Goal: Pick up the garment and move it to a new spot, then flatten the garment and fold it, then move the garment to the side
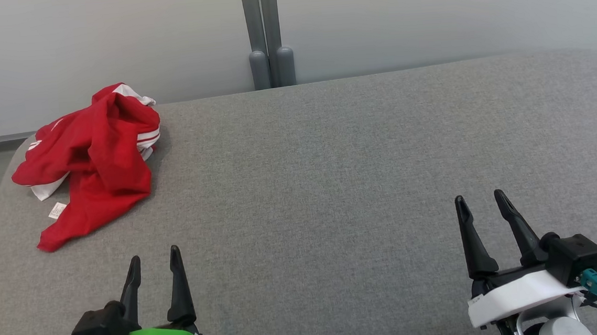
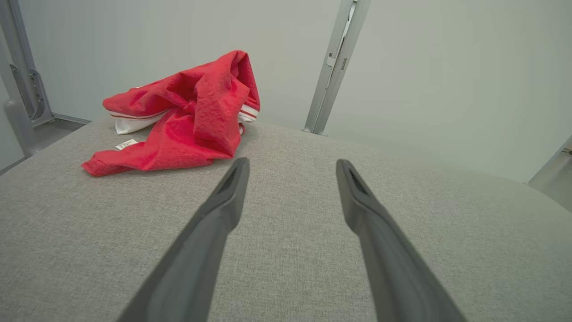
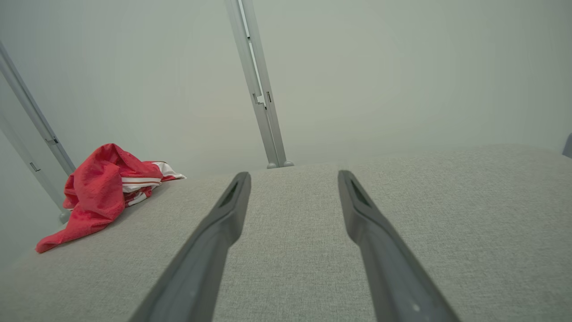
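The crumpled red garment point(image 1: 93, 161) is seen at the far left corner of the grey tabletop point(image 1: 330, 176). The left gripper point(image 1: 154, 252) and right gripper point(image 1: 478, 195) are held open by the near edge, apart from it. Two grey posts point(image 1: 267, 33) are set behind the far edge.

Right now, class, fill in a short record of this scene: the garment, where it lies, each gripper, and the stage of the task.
item: garment, red with white stripes, crumpled in a heap
place: far left corner of the grey padded surface
detail: white tag at the heap's near left edge
left gripper: open, empty, apart from the garment
right gripper: open, empty, farther from it
stage: garment not yet picked up
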Controlling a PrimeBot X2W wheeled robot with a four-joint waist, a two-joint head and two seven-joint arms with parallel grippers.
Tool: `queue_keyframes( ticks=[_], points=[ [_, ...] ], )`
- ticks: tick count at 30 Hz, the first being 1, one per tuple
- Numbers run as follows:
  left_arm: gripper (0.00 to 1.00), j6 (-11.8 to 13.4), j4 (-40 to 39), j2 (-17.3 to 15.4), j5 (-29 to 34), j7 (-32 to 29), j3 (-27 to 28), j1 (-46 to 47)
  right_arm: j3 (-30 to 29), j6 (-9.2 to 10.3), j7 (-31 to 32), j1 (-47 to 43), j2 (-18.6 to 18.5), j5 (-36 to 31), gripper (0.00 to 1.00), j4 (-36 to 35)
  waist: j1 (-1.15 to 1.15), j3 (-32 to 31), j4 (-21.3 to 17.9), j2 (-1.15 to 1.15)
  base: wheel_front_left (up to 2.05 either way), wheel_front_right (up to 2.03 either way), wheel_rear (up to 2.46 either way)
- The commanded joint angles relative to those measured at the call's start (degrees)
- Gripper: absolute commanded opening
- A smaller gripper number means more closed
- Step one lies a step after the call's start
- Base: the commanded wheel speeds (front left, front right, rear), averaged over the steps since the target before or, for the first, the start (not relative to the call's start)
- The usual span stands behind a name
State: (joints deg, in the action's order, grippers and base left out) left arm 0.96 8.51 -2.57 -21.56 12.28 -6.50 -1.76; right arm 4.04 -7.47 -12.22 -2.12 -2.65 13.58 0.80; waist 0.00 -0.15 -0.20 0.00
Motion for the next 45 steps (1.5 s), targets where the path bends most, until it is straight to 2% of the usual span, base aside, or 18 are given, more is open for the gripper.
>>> queue_keyframes(
  ticks=[1,25,45],
  points=[
    [1.00,0.11,-0.15,-0.43,1.21,0.59,-0.18,-0.54,0.14,-0.03,-0.74,-0.61,-0.28,-1.38,1.00,-0.60,0.00,0.01,0.00,0.00,0.00,0.00,0.00],
    [1.00,1.15,0.11,-0.51,9.84,3.11,-1.35,-1.39,-0.57,-0.03,-3.06,-1.27,-0.32,-9.92,1.00,0.16,0.00,-0.16,0.02,0.00,0.00,0.00,0.00],
    [1.00,0.84,0.25,-0.50,8.97,2.90,-0.90,-1.31,-0.65,-0.03,-3.02,-0.88,-0.31,-8.46,1.00,0.62,0.00,-0.34,-0.01,0.00,0.00,0.00,0.00]
  ],
)
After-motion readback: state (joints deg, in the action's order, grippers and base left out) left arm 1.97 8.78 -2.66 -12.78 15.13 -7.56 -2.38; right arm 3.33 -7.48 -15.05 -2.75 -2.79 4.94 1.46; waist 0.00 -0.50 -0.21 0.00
